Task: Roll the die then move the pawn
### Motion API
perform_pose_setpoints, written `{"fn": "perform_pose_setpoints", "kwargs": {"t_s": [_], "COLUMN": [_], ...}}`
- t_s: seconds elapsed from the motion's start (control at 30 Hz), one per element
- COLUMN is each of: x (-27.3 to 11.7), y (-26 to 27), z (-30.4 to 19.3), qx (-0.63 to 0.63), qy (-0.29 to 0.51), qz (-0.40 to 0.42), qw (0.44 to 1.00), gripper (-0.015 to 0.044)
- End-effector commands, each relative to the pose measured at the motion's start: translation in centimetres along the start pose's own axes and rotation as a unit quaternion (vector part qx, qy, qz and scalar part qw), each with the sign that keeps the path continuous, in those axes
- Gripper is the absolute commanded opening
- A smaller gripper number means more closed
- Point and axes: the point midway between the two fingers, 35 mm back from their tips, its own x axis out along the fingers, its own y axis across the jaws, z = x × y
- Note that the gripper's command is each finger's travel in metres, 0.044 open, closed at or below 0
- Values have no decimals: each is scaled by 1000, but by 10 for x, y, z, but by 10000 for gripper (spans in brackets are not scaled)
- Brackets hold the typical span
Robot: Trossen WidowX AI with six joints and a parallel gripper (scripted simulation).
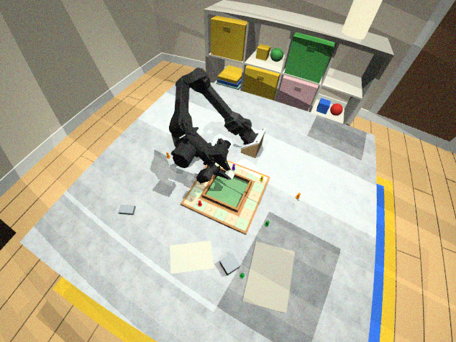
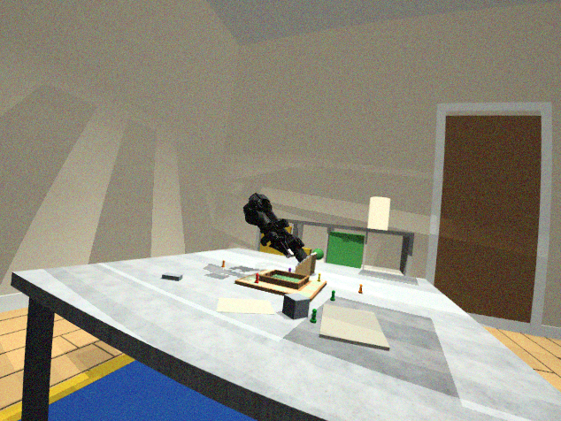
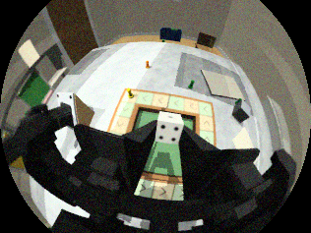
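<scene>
My gripper (image 1: 229, 174) (image 2: 290, 253) (image 3: 168, 125) is shut on the white die (image 1: 230, 174) (image 3: 169, 128), whose face towards the wrist camera shows four pips. It holds the die in the air above the rear part of the tray. The tray (image 1: 220, 203) (image 2: 280, 281) has brown walls and a green floor, and sits in the middle of the board (image 1: 230, 219) (image 2: 312, 290). The red pawn (image 1: 200, 202) (image 2: 257, 278) stands on the board's left corner area; it is not visible in the wrist view.
A purple pawn (image 1: 233, 167) and a yellow pawn (image 1: 262, 178) (image 3: 130, 93) stand on the board. A wooden-sided holder (image 1: 252, 149) stands behind it. Off the board are orange pawns (image 1: 298, 195), green pawns (image 1: 267, 223), a dark grey block (image 2: 295, 306) and pale sheets (image 1: 191, 256).
</scene>
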Motion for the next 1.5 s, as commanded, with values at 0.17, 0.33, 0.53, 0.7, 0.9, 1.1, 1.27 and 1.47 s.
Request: {"fn": "perform_pose_setpoints", "kwargs": {"t_s": [0.17,0.33,0.53,0.7,0.9,1.1,1.27,1.47], "x": [-2,0,0,0,-27,-25,9,19], "y": [-1,0,0,0,0,0,6,-1], "z": [1,0,0,0,30,30,16,15], "qx": [1,0,0,0,1,3,25,1], "qy": [-3,0,0,0,-4,4,233,407], "qz": [-2,-1,-1,-1,-1,2,42,-1], "qw": [1000,1000,1000,1000,1000,1000,971,913], "gripper": [0,0,53,184,341,440,440,440]}}
